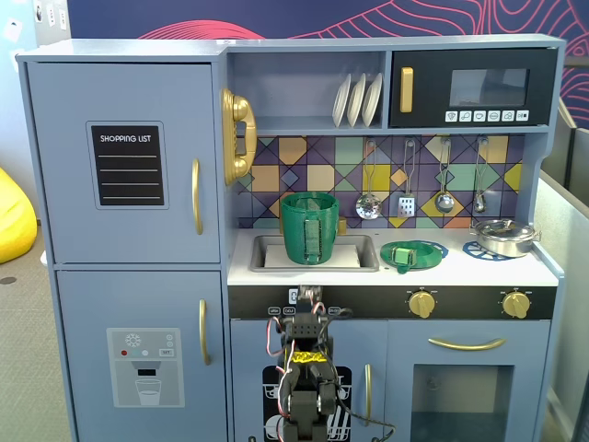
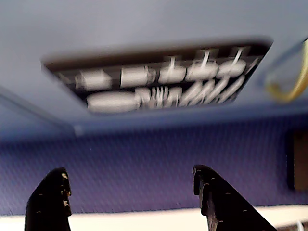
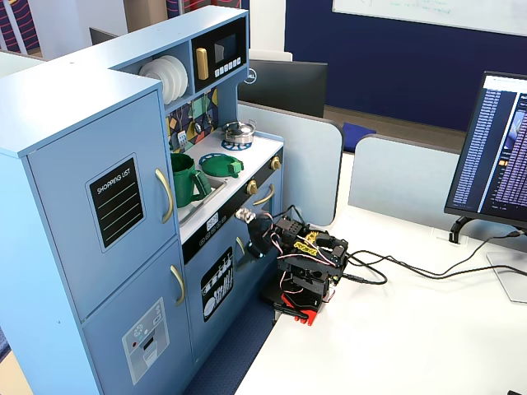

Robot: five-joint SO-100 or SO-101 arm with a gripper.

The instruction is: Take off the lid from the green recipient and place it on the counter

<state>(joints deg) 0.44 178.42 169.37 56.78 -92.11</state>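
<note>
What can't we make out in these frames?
- Wrist view: all motion-blurred; the printed door panel is unreadable, and the lid and recipient are out of frame.
- Gripper: fingers cut off by the bottom edge.
- Recipient base: hidden by the sink wall in a fixed view.
- Lid: too small to show rim detail.
- Pot contents: too small.

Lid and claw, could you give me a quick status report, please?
Claw open, empty, low before the cabinet front. Lid off, lying on the counter between the green recipient and silver pot. Nothing in the way.
</note>
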